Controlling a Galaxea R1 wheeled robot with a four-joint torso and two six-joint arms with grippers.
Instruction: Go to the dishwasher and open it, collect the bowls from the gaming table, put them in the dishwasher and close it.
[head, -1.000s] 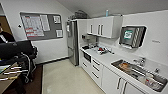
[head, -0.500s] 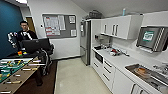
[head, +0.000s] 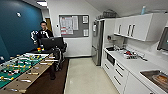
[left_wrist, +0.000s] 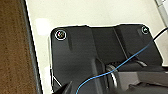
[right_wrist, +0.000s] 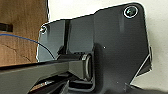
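Observation:
A built-in appliance with a dark front panel (head: 110, 59) sits in the white lower cabinets, just past the steel fridge (head: 97, 42). I cannot tell whether it is the dishwasher. I cannot make out the bowls; the gaming table is in view on the left. In the left wrist view the robot's dark plate (left_wrist: 100, 55) hangs over pale floor beside a brown strip. The right wrist view has the same kind of plate (right_wrist: 112, 45) over pale floor and brown wood.
A table-football table (head: 22, 68) with a green field and rods runs along the left. A person (head: 43, 33) stands behind a black chair (head: 53, 43) at the back. White counter (head: 135, 63) with a sink (head: 156, 77) lines the right; pale floor (head: 85, 77) lies between.
The camera has swung left: the table-football table and the person have come further into the picture, and the counter, sink and wall cabinets have slid to the right.

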